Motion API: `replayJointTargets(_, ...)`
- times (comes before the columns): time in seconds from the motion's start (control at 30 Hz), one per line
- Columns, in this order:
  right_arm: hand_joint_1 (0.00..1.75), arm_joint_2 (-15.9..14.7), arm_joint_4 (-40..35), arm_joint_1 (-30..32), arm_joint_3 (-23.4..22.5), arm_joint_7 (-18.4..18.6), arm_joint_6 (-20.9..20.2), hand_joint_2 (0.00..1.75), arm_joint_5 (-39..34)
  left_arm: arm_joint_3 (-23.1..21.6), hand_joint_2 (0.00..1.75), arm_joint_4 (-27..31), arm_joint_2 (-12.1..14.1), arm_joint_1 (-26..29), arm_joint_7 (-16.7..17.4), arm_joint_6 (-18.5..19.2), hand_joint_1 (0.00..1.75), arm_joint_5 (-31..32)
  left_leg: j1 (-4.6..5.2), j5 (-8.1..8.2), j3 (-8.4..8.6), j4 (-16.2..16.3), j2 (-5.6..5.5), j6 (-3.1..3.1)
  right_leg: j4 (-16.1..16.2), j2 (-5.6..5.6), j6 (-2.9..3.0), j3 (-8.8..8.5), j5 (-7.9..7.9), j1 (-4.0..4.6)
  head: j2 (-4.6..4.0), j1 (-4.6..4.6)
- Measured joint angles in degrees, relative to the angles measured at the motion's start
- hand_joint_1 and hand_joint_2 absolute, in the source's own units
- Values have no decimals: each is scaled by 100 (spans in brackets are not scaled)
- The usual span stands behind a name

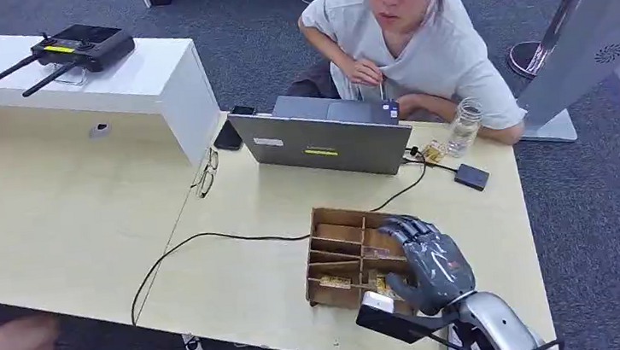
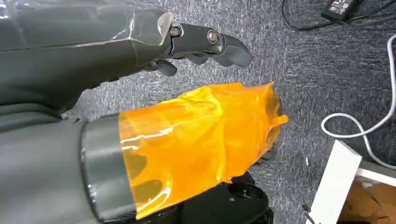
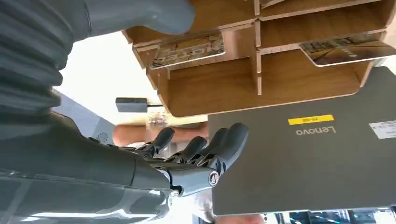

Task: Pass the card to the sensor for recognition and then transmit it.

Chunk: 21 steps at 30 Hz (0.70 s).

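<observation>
Wooden card box (image 1: 340,253), right hand (image 1: 432,264) open above

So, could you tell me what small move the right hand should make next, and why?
Probably lower the right hand and close its fingers on a card in the wooden box. The hand hovers over the box with its fingers spread and holds nothing, and cards lie in the compartments right by it.
</observation>
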State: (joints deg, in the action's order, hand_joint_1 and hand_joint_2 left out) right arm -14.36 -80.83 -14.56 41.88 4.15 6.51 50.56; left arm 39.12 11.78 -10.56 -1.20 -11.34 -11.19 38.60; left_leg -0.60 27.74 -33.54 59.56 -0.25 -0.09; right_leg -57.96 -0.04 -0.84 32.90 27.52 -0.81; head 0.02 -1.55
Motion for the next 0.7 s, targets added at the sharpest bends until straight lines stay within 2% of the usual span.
replayJointTargets(0.7,58,4,258,-10,-66,87,-87,175,28,4,0,-2,-2,0,4,17,0,52,0,0,0,0,0,0,0,0,0,0,0,0,0,0)
